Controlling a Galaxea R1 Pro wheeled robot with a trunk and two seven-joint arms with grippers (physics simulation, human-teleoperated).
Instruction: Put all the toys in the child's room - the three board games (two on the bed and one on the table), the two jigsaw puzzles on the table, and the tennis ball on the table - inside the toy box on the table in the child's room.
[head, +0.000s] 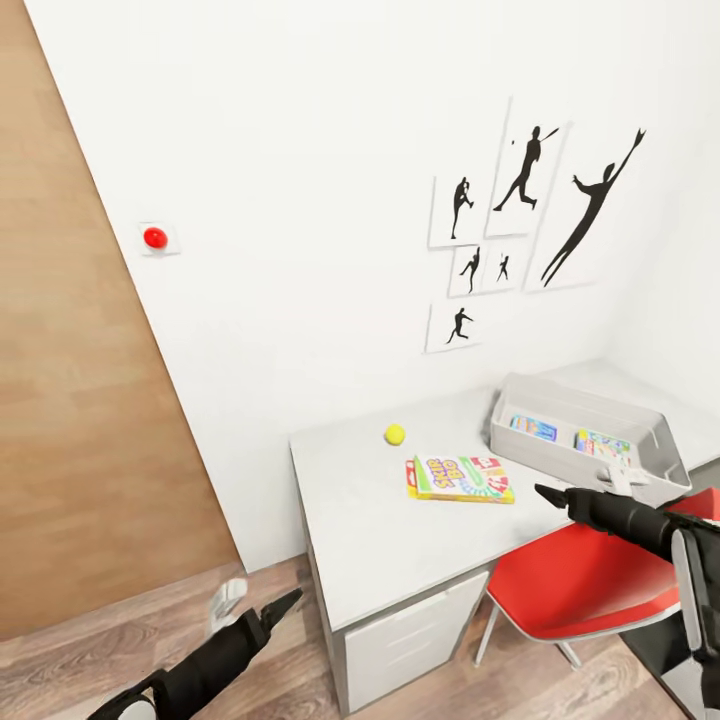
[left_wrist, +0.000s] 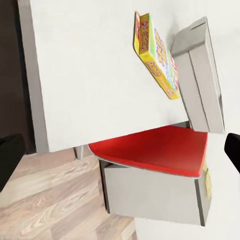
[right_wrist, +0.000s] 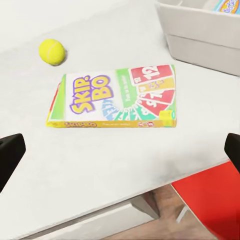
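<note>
Nearest, the left pincer (head: 262, 615) hangs low over the wood floor (head: 150, 640), near-left of the table (head: 370, 520), its arm angled up toward the table corner; the left wrist view shows its dark fingers at either edge, so it reads as apart and empty. The right pincer (head: 545, 493) reaches out over the red chair (head: 570, 580), just past the table's near edge and aimed at the Skip-Bo box (right_wrist: 112, 97). In the right wrist view its fingers (right_wrist: 10, 152) sit wide apart, holding nothing.

The Skip-Bo box lies flat in the middle of the table, well apart from both pincers. It looks like stiff, light cardboard with a smooth printed lid that could slide. Lying flat, it offers little to grip from above, so I judge the best hold is across its short width at the thin long sides, or by an edge drawn past the table rim.

Beyond it, toward the wall, the tennis ball (head: 394, 434) rests alone; it is light and would roll if nudged.

At far right stands the toy box (head: 640, 425), already holding two flat colourful boxes.
</note>
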